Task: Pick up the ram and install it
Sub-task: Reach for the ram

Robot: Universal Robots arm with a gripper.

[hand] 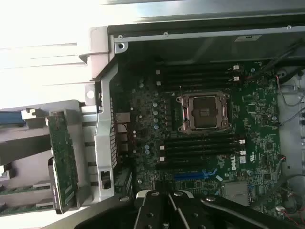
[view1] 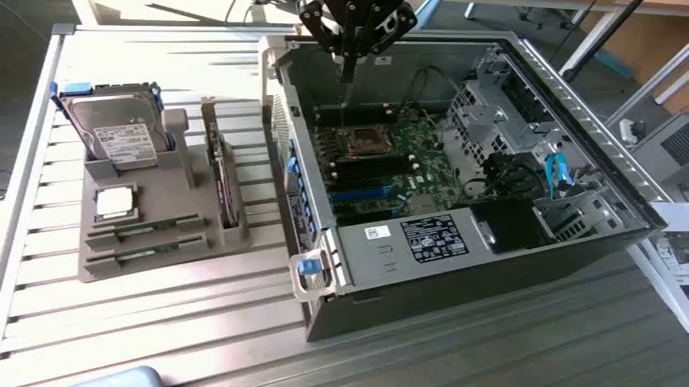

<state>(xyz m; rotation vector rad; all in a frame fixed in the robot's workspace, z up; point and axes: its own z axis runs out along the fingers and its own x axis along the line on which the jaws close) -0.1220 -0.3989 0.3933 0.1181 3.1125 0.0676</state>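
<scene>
Two green ram sticks (view1: 145, 230) (view1: 148, 256) lie side by side in slots at the front of the grey holder (view1: 161, 193), on the exterior view's left. My gripper (view1: 347, 76) hangs over the back of the open computer case (view1: 431, 242), far from both sticks. Its fingers are together and hold nothing. In the wrist view the gripper (hand: 166, 210) looks down on the motherboard (hand: 143, 119). Empty black memory slots (hand: 200, 145) run on both sides of the open processor socket (hand: 204, 112).
The holder also carries a hard drive (view1: 113, 133), a square silver processor chip (view1: 115, 201) and an upright green expansion card (view1: 221, 181). Drive cages and blue cables (view1: 554, 173) fill the case's side on the exterior view's right. The slatted table (view1: 161, 322) surrounds everything.
</scene>
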